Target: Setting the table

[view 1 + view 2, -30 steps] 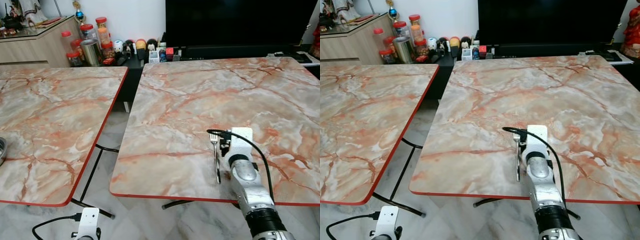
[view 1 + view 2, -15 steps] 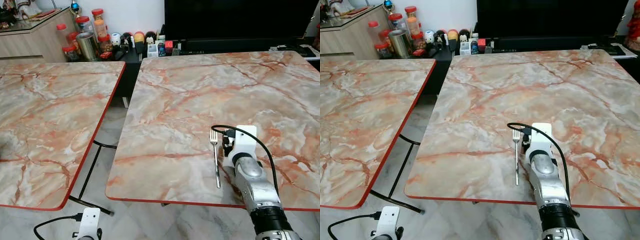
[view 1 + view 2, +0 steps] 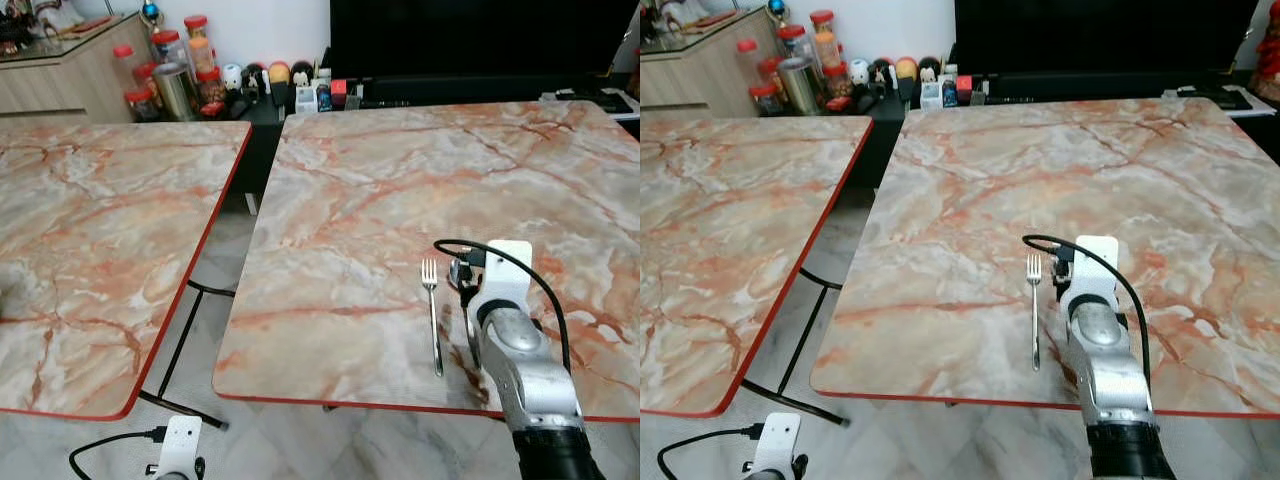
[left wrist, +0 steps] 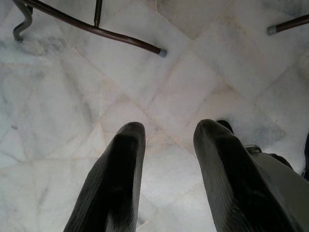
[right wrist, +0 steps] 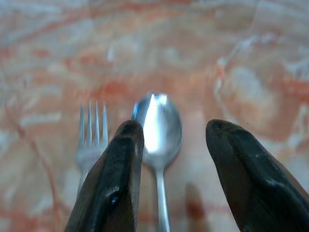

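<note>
The right arm reaches out over the near edge of the right-hand marble tabletop (image 3: 400, 180), and the right gripper (image 5: 169, 159) hangs just above it with its fingers (image 5: 116, 179) spread apart, holding nothing. Between those fingers, in the right wrist view, a spoon (image 5: 158, 126) lies flat on the marble, bowl pointing away from the robot. Just beside it on the left lies the fork (image 3: 432, 312), tines to the far side, handle running back toward the near red edge. Fork and spoon sit side by side, close but not touching as far as the wrist view shows. In the head views the arm's white wrist block partly covers the spoon.

Down at the lower left, the left gripper (image 4: 166, 159) hangs idle over the pale tiled floor (image 4: 159, 87), fingers apart and empty, with dark table legs (image 4: 91, 29) beyond it.

A second marble tabletop (image 3: 100, 230) stands to the left across a gap. At the far side, jars (image 3: 165, 75) crowd a low cabinet, beside a large black screen (image 3: 480, 40).
</note>
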`<state>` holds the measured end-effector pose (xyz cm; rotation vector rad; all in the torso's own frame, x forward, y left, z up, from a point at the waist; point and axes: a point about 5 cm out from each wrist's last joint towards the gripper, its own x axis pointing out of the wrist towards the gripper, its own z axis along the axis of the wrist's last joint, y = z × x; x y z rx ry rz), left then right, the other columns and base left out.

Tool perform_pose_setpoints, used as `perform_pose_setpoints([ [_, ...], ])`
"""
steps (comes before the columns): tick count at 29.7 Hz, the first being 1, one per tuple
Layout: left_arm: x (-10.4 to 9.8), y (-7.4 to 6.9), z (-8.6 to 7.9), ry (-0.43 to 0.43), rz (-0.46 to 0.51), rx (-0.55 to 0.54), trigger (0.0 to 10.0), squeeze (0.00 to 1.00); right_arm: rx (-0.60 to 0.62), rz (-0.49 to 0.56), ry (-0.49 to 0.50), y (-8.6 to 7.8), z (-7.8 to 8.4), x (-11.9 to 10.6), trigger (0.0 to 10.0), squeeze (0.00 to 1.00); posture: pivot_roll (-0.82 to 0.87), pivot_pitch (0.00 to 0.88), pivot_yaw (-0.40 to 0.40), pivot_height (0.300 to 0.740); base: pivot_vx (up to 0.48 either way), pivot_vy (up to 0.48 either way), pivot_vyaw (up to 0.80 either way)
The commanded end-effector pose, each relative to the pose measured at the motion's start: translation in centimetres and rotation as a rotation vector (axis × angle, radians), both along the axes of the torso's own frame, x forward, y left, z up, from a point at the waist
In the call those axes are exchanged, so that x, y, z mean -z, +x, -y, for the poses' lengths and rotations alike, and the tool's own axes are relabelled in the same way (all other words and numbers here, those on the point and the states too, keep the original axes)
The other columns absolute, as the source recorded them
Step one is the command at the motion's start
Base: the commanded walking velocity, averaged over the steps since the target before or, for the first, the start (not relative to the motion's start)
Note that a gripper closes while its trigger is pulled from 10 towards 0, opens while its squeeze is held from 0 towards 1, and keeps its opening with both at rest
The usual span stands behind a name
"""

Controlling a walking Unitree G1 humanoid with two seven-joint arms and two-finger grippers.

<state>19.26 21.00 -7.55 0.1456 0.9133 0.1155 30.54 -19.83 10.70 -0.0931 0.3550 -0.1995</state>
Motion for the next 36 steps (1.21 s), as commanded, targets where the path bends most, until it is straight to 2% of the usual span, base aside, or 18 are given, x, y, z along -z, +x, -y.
perform_pose_setpoints([
  [1, 0.1, -0.3, -0.4, 0.004, -0.016, 0.001, 10.0, 0.00, -0.016, -0.005, 0.010, -0.2, -0.6, -0.2, 10.0, 0.00, -0.08, 0.054, 0.081, 0.740, 0.000, 0.000, 0.00],
  [8, 0.2, -0.4, -0.2, -0.001, -0.020, 0.005, 10.0, 0.00, -0.020, -0.058, 0.025, -1.2, -0.8, 0.5, 10.0, 0.00, -0.08, 0.054, 0.081, 0.740, 0.000, 0.000, 0.00],
  [22, 0.3, -0.6, -0.1, -0.006, -0.024, 0.008, 10.0, 0.00, 0.001, -0.089, 0.027, -1.5, -0.4, 1.1, 10.0, 0.00, -0.08, 0.050, 0.078, 0.740, 0.000, 0.000, 0.00],
  [36, 0.3, -0.7, 0.0, -0.010, -0.028, 0.012, 10.0, 0.00, 0.009, -0.134, 0.054, -1.7, 0.1, 3.0, 10.0, 0.00, -0.07, 0.051, 0.080, 0.740, 0.000, 0.000, 0.00],
])
